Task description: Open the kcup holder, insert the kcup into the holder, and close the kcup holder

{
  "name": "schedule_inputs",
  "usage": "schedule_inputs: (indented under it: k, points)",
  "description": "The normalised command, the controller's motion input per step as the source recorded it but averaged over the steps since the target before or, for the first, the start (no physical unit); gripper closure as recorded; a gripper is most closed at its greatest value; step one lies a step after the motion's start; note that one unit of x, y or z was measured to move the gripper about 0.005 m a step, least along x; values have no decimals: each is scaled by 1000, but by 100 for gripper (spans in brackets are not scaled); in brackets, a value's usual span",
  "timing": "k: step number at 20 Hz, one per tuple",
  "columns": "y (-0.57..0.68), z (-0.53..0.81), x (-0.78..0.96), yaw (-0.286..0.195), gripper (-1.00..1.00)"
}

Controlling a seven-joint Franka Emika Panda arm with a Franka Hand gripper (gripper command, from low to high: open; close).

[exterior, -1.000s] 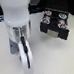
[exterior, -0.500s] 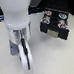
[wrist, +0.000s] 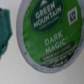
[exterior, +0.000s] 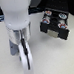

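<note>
Nearest the exterior camera, the arm stands low over the bench (exterior: pixel 7 58), pincer (exterior: pixel 24 52) pointing down near the bench's front edge. Its white hand housing reaches almost to the surface; whether the fingers are apart or clamped on anything cannot be told, because the arm body hides the gap. No pod shows between them in the exterior view.

In the wrist view the kcup (wrist: pixel 49 35) fills most of the frame: green foil lid, print facing the camera, lying flat on the pale bench. Lid-up like that it likely sits right under the wrist, lined up for a top-down pick. A teal object (wrist: pixel 4 30) shows at the picture edge; what it is cannot be told.

Farther back, toward the bench's far corner on the exterior view's right, sits the kcup holder (exterior: pixel 55 24), a black box with several pale-lidded pods (exterior: pixel 53 19) on top. Its front panel looks pulled out, so the drawer is probably open already. It stands well apart from the arm, leaving room to carry the pod over.
</note>
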Motion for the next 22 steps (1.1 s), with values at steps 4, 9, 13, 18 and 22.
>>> schedule_inputs:
  k: [4,9,13,18,22]
  points:
    - [41,49,26,-15,100]
    - [252,482,28,-19,100]
    - [421,770,15,4,100]
    - [482,787,17,34,100]
    - [488,769,8,79,100]
